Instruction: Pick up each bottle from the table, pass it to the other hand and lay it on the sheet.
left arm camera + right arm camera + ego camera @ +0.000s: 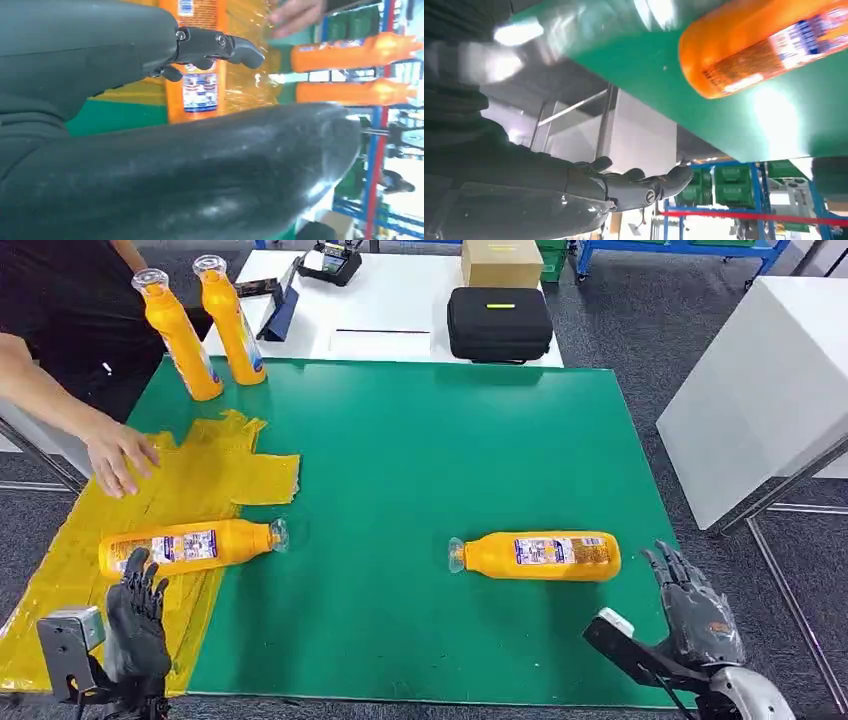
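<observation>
Just beside the empty, spread right hand (695, 610) lies a bottle (540, 556), seemingly untouched.

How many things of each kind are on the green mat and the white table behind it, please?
Orange bottles: 4, two standing, two lying
Yellow sheet: 1
Black case: 1
Cardboard box: 1
Total of these: 7

bottles: 4 (541, 556); sheet: 1 (205, 475); black case: 1 (499, 324); box: 1 (502, 262)
</observation>
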You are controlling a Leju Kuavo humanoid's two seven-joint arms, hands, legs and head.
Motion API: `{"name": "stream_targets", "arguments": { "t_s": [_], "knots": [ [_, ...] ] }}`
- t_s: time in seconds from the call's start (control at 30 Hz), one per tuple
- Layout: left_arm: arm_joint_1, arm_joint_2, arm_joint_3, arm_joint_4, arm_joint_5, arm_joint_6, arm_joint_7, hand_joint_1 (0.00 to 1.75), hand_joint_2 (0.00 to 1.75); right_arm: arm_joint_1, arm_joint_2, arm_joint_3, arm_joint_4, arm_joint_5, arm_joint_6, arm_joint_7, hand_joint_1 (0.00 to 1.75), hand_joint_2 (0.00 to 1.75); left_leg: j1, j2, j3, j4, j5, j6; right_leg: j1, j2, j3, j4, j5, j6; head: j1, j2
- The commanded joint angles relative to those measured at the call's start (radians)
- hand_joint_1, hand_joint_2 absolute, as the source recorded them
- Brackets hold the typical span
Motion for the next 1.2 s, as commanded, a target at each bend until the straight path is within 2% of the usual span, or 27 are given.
{"name": "stream_targets", "arguments": {
  "t_s": [0.03,0.07,0.13,0.2,0.3,0.4,0.5,0.57,0.73,0.87,0.93,1.2],
  "knots": [
    [-0.005,0.047,-0.046,0.012,0.034,0.013,-0.012,0.00,0.00,-0.098,0.006,0.127,0.223,0.000,-0.076,0.002,0.00,1.75,0.002,0.000,0.005,-0.001,0.000,0.001,0.002,0.000,0.005,-0.002,0.000,-0.005,0.000,0.000],
    [-0.005,0.047,-0.046,0.012,0.034,0.013,-0.012,0.00,0.00,-0.098,0.006,0.127,0.223,0.000,-0.076,0.002,0.00,1.75,0.002,0.000,0.007,-0.001,-0.001,0.002,0.003,0.000,0.008,-0.003,-0.001,-0.007,0.000,0.000],
    [-0.005,0.047,-0.046,0.012,0.034,0.013,-0.012,0.00,0.00,-0.098,0.006,0.127,0.223,0.000,-0.076,0.002,0.00,1.75,0.001,0.000,0.004,-0.001,0.000,0.001,0.002,0.000,0.005,-0.002,0.001,-0.002,0.000,0.000],
    [-0.003,0.050,-0.045,0.011,0.034,0.014,-0.013,0.00,0.00,-0.100,0.006,0.128,0.221,0.000,-0.077,0.002,0.00,1.75,0.002,0.000,0.005,-0.001,-0.001,0.001,0.002,0.000,0.006,-0.002,0.001,-0.003,0.000,0.000],
    [0.003,0.064,-0.055,0.006,0.062,0.030,-0.029,0.00,0.00,-0.145,0.006,0.203,0.271,0.009,-0.076,0.004,0.00,1.75,0.002,0.001,0.005,-0.001,-0.001,0.001,0.002,0.002,0.006,-0.002,0.001,-0.003,0.000,0.000],
    [-0.002,0.067,-0.064,0.007,0.074,0.042,-0.033,0.00,0.00,-0.167,0.035,0.246,0.303,0.022,-0.087,0.012,0.00,1.75,0.002,0.002,0.009,-0.001,-0.003,0.001,0.003,0.003,0.010,-0.002,0.000,-0.006,0.000,0.000],
    [0.000,0.069,-0.068,0.000,0.080,0.057,-0.033,0.00,0.00,-0.202,0.070,0.290,0.336,0.042,-0.084,0.018,0.00,1.75,0.002,0.001,0.004,-0.001,0.000,0.001,0.003,0.001,0.005,-0.002,0.002,-0.002,0.000,0.000],
    [0.000,0.069,-0.070,-0.004,0.081,0.070,-0.033,0.00,0.00,-0.236,0.085,0.315,0.363,0.059,-0.082,0.025,0.00,1.75,0.003,0.003,0.008,-0.001,-0.002,0.001,0.004,0.003,0.008,-0.003,0.001,-0.006,0.000,0.000],
    [0.004,0.053,-0.060,-0.019,0.088,0.083,-0.023,0.00,0.00,-0.304,0.103,0.318,0.377,0.091,-0.090,0.032,0.00,1.75,0.002,0.004,0.006,0.000,-0.001,0.001,0.003,0.004,0.006,-0.001,0.001,-0.004,0.000,0.000],
    [0.005,0.053,-0.060,-0.019,0.088,0.083,-0.022,0.00,0.00,-0.308,0.104,0.319,0.377,0.092,-0.089,0.033,0.00,1.75,0.001,0.001,0.004,-0.001,0.000,0.001,0.002,0.001,0.005,-0.001,0.001,-0.002,0.000,0.000],
    [0.007,0.050,-0.056,-0.021,0.088,0.079,-0.019,0.00,0.00,-0.309,0.104,0.316,0.375,0.127,-0.098,0.046,0.00,1.75,0.002,0.001,0.006,0.000,-0.001,0.001,0.002,0.001,0.007,-0.001,0.000,-0.005,0.000,0.000],
    [0.006,0.053,-0.054,-0.025,0.088,0.074,-0.025,0.00,0.00,-0.333,0.146,0.292,0.331,0.175,-0.038,0.064,0.00,1.75,0.001,0.002,0.005,0.000,-0.001,0.001,0.002,0.002,0.005,0.000,0.000,-0.004,0.000,0.000]
  ]
}}
